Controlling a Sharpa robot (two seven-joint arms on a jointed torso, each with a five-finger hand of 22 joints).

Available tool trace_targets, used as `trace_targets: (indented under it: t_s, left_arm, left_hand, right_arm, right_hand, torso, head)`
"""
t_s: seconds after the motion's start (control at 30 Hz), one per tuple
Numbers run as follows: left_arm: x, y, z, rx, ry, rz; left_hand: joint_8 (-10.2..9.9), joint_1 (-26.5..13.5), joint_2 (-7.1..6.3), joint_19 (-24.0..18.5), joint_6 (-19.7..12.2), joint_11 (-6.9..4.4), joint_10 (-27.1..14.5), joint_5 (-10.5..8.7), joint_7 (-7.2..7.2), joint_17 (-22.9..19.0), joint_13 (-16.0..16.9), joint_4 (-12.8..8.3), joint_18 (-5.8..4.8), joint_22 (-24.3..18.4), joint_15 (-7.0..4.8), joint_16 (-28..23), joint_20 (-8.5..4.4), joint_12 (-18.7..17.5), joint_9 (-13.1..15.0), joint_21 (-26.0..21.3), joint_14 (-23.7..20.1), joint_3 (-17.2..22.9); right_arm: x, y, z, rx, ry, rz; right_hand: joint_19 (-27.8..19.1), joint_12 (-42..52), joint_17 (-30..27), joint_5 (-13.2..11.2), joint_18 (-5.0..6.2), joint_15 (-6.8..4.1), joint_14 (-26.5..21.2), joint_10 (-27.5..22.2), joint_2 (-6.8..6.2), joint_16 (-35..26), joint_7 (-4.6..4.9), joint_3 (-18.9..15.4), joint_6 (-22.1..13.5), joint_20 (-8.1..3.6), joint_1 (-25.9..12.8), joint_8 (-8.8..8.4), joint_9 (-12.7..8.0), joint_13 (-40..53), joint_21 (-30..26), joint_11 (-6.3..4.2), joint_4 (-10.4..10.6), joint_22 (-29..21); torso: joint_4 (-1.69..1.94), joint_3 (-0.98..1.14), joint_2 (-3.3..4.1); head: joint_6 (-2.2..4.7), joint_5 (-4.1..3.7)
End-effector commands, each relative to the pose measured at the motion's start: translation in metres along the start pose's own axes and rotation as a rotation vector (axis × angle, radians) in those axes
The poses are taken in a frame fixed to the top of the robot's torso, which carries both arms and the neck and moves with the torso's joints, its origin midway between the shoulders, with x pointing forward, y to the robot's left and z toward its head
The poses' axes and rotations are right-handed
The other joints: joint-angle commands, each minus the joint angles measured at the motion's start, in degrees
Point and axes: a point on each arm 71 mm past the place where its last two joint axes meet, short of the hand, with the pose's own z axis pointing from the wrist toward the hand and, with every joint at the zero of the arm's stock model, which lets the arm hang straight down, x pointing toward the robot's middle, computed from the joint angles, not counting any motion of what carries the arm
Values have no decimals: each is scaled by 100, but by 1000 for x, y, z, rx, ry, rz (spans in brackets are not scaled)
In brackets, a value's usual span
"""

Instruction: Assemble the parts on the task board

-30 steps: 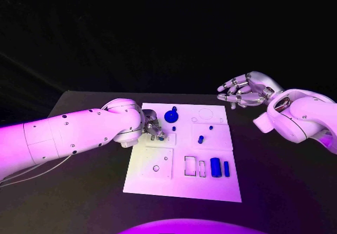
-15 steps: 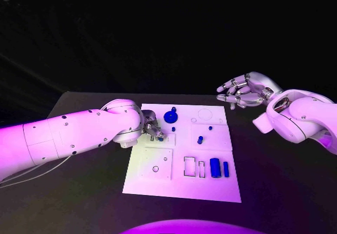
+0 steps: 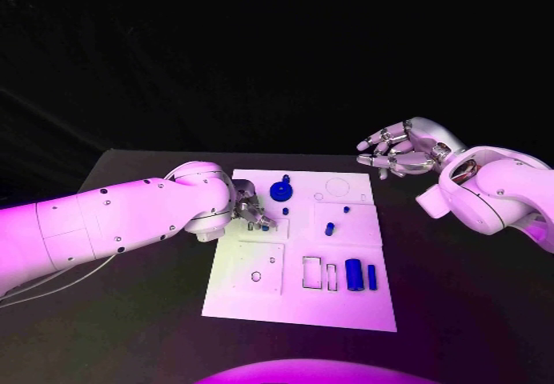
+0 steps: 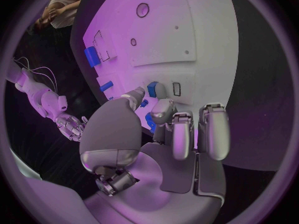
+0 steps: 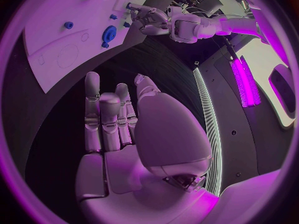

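The white task board [image 3: 303, 298] lies in the middle of the black table. My left hand [image 3: 248, 210] hangs over the board's far left part. In the left wrist view, its thumb and a fingertip [image 4: 163, 106] pinch a small blue part [image 4: 151, 89] that stands on the board beside a narrow rectangular slot [image 4: 176, 89]. That same part [image 3: 264, 227] sits at the fingertips in the head view. My right hand [image 3: 404, 150] hangs above the table past the board's far right corner, fingers apart and holding nothing.
A blue gear [image 3: 282, 190] stands near the board's far edge, a short blue peg [image 3: 329, 229] mid-board. Two blue blocks [image 3: 353, 274] sit near the front right beside outlined slots [image 3: 313, 272]. A small ring [image 3: 256, 277] marks the front left panel. Dark table surrounds the board.
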Motion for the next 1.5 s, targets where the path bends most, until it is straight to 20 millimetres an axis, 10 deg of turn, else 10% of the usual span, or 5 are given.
trace_targets:
  t_s: [0.03,0.37,0.77,1.5]
  left_arm:
    - [1,1,-1,-27,8,-3]
    - [-7,3,-8,-5,13,-55]
    - [-67,19,-24,-44,-43,-30]
    - [-82,29,17,-146,-68,-5]
  left_hand:
    - [-39,11,71,121,49,17,8,25,8,1508,11,11,-109,353,-38,14,-40,14,10,18,613,-118]
    - [-133,231,123,89,-61,50,-155,26,50,1508,-231,-2,-95,291,-17,14,-48,-211,4,-21,613,-486]
    - [-354,387,180,10,-226,141,-377,26,155,1508,-527,28,-63,132,55,14,-3,-493,-120,-119,613,-720]
    - [-613,313,218,8,-303,211,-420,26,237,1508,-576,34,-63,137,116,14,49,-514,-347,-127,613,-964]
  right_arm:
    - [1,1,0,-9,7,-9]
    - [0,0,0,-7,5,-10]
    - [-1,-2,1,-2,2,-12]
    - [0,0,2,-6,5,-11]
  right_hand:
    - [17,-25,-8,18,71,0,-37,-11,14,-29,-1,4,-44,26,-65,36,5,-6,-26,10,42,-5]
    - [17,-25,-8,18,71,0,-37,-11,14,-29,-1,4,-44,26,-65,36,5,-6,-26,10,42,-5]
    - [19,-22,0,20,71,1,-33,-10,14,-27,-1,0,-47,26,-72,39,6,-9,-35,10,49,-10]
    - [19,-22,0,20,71,1,-33,-10,14,-27,-1,0,-47,26,-72,39,6,-9,-35,10,49,-10]
  torso:
    - [-4,1,1]
    - [-2,3,-2]
    - [3,3,-3]
    - [-6,-4,9]
  head:
    - [1,2]
    - [27,-5]
    - [76,10]
    - [84,43]
